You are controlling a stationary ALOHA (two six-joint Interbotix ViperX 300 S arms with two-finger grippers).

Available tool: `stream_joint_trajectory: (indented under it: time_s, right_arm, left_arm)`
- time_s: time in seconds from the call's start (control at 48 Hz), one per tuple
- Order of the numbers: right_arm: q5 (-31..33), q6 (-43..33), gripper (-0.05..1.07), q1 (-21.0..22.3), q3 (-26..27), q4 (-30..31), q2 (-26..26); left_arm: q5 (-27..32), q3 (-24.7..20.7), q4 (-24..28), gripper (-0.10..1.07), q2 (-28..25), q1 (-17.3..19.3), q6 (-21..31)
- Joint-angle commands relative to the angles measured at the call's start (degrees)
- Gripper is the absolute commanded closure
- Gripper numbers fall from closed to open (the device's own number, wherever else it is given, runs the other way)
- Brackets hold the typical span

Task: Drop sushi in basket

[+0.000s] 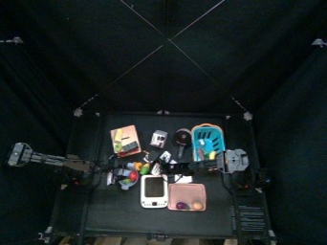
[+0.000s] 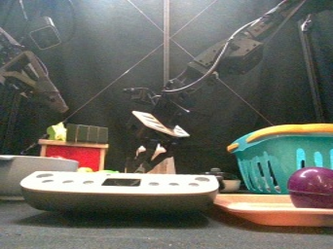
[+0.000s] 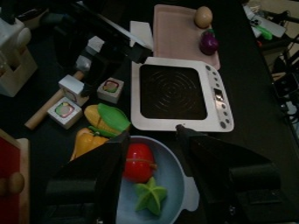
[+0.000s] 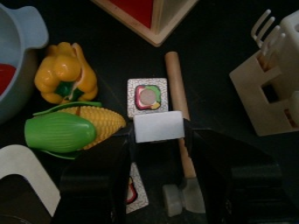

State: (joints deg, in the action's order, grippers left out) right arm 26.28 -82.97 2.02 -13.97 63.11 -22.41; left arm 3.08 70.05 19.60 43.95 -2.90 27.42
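Right wrist view: right gripper (image 4: 156, 166) partly open, fingers either side of the light, stiff sushi (image 4: 149, 97) at 12 o'clock; grip its flat sides

No legible text, labels or signs.

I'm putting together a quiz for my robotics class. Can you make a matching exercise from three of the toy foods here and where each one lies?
Things:
1 tomato
2 purple fruit
3 corn cob

Places:
a on the pink tray
b on the table, beside the white device
c in the blue bowl

Pairs: 1-c, 2-a, 3-b
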Motion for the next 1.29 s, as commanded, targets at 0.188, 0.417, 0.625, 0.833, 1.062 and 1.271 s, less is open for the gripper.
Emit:
stream_joint_trajectory:
  time_s: [0.188,0.417,0.625,0.833,1.062,1.271]
  right_arm:
    - [0.2,0.0,0.31,-0.5,1.2,-3.4,6.2]
    - [0.8,0.0,0.31,-1.3,-0.4,-5.5,12.3]
    - [8.0,0.0,0.31,-2.9,-3.0,-5.9,17.1]
    - [14.2,-0.5,0.31,-3.3,-6.0,-7.2,22.5]
    - [18.0,-1.0,0.31,-3.0,-10.0,-7.6,30.2]
    - [25.1,-1.5,0.31,-1.9,-15.4,-10.6,34.8]
  left_arm:
    - [-0.2,-0.5,0.1,0.13,-0.1,0.0,-0.1]
    - [-0.2,-0.5,-0.2,0.13,-0.1,-0.3,0.0]
    - [-0.2,-0.5,-0.2,0.13,-0.1,-0.3,0.0]
    - [-0.2,-0.6,-0.2,0.13,-0.1,-0.4,0.0]
    - [-0.2,-0.8,-0.2,0.13,-0.1,-0.5,-0.1]
    - [-0.2,-1.1,-0.2,0.13,-0.1,-0.4,0.0]
